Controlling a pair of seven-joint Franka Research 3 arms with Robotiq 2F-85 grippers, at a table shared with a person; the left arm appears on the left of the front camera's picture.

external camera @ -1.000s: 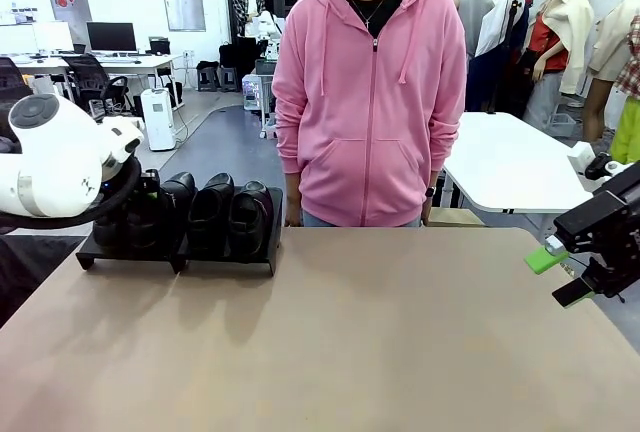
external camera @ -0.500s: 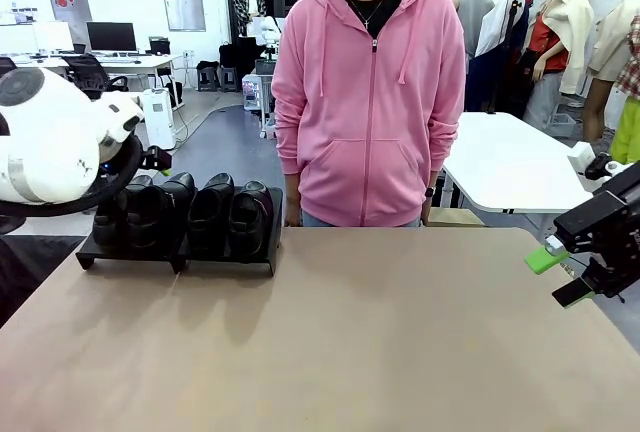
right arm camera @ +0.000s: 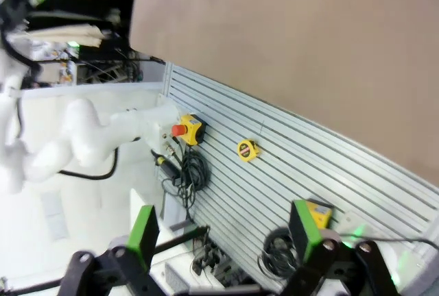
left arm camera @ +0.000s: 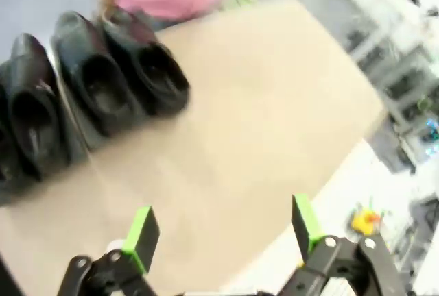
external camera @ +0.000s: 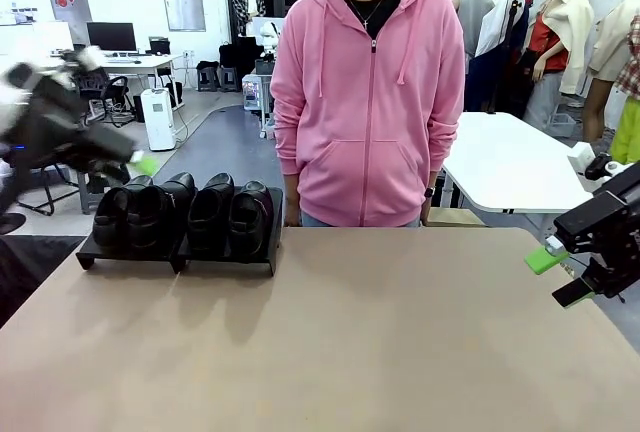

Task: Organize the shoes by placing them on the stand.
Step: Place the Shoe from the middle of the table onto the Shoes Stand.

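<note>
Front view: four shoes [external camera: 185, 214] on stand [external camera: 178, 248]; blurred left end effector [external camera: 128, 164] seemingly open.

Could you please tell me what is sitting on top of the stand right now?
Four black shoes sit in a row on the stand, toes away from the robot. They cover most of its top, and their soles are hidden.

Glossy black shoes [external camera: 185, 214] on a matte-black stand [external camera: 176, 250]; tan table [external camera: 330, 342]; pink hoodie [external camera: 368, 102]; green-padded claws.
</note>
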